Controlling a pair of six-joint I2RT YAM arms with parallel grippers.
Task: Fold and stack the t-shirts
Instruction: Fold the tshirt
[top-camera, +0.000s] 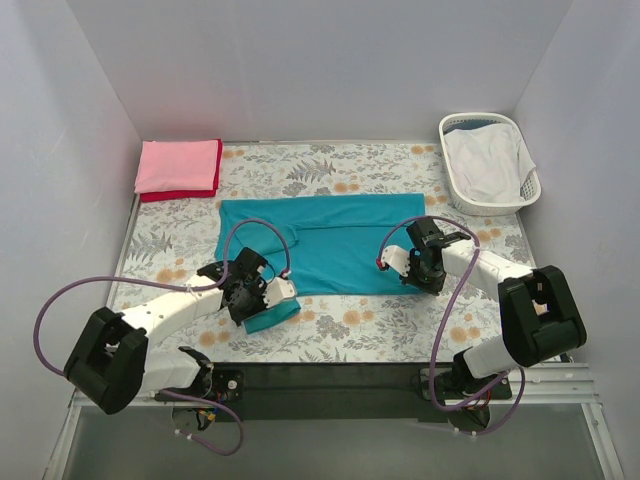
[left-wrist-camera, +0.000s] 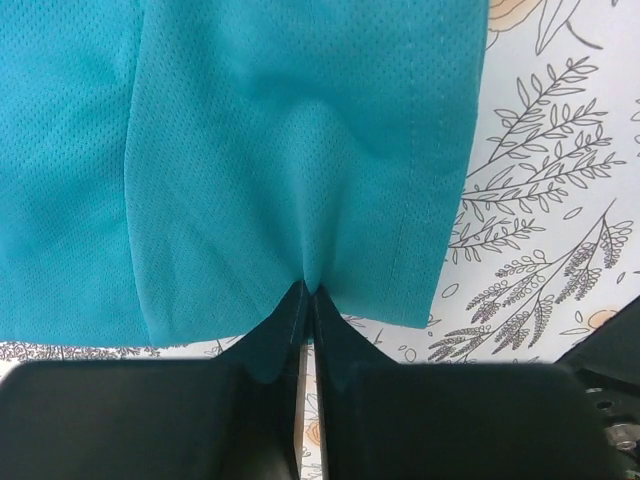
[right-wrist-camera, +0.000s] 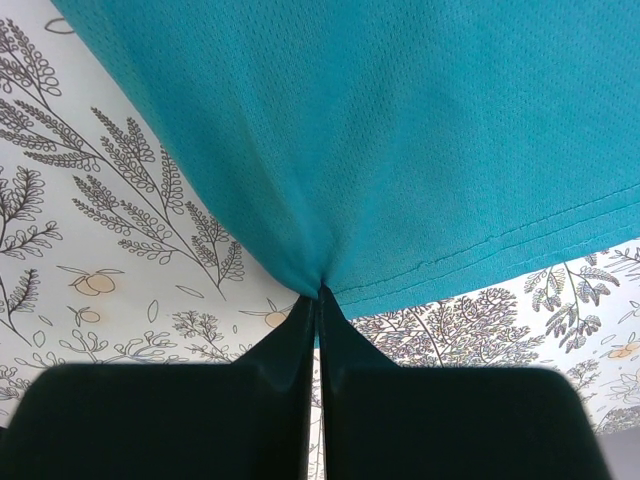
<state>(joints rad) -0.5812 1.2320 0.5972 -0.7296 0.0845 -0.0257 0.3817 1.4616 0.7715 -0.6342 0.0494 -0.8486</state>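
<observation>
Left tool and right tool clamp tight on teal t-shirt.

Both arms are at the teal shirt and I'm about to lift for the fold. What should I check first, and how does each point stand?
1. Left gripper shut on the teal t-shirt: ok.
2. Right gripper shut on its stitched hem: ok.
3. One layer only in each pinch: cannot tell.
4. Rest of the shirt lying flat on the table: ok.
5. Left arm's purple cable off the cloth: cannot tell; it loops over the shirt in the top view.
6. Gap to the pink and red stack: cannot tell; the corners nearly meet.
</observation>
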